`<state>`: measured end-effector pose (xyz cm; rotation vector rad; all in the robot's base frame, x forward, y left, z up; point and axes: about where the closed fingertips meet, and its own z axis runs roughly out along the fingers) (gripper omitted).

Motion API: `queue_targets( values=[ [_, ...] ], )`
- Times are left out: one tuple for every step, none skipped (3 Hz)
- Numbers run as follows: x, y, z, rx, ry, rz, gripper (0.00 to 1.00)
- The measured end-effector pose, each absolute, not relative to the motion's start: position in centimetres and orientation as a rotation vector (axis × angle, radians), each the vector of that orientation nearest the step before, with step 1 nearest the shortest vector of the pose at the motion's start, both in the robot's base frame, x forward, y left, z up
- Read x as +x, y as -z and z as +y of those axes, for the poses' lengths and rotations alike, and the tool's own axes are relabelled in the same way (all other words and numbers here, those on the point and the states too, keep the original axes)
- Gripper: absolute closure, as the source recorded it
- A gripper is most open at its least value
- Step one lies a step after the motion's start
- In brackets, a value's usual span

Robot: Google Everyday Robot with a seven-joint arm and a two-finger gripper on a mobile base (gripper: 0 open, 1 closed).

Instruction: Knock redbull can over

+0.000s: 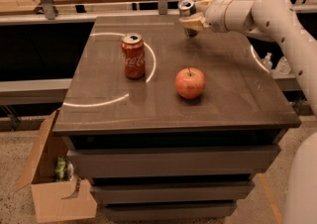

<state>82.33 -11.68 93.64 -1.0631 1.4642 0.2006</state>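
Three things stand on the counter [233, 84], and the one that matters, the redbull can [186, 9], is at about 1 o'clock on its top, close to the far edge and upright or nearly so. The red Coca-Cola can [133, 57] stands at about 10 o'clock from the apple [190, 83], which sits near the middle, and both are well apart from the slim can. The white arm [267, 12] reaches in from 3 o'clock and puts the gripper [192, 23] right at the can's mid-body. One of the tan fingers [195, 22] lies across the can's near side, so the fingers appear to be pinching the can rather than spread beside it. I judge the can to be light and thin-walled, with a smooth, slippery skin that a hard squeeze would dent. Being tall on a narrow base, it should tip with little effort. The best place to act is high on the body, above the middle, where a small sideways swing towards 9 o'clock would lay it down. Once down it is likely to roll, and the far edge is near.
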Motion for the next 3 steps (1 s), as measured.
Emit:
queue_targets(
  values=[
    [78.7,-92.6,-11.3,-1.329,-0.091,1.384,1.0],
    [74.7,-91.8,-10.4,-1.533,0.062,1.324,1.0],
    [72.9,-90.5,-9.9,-1.634,0.229,1.277,0.98]
  ],
)
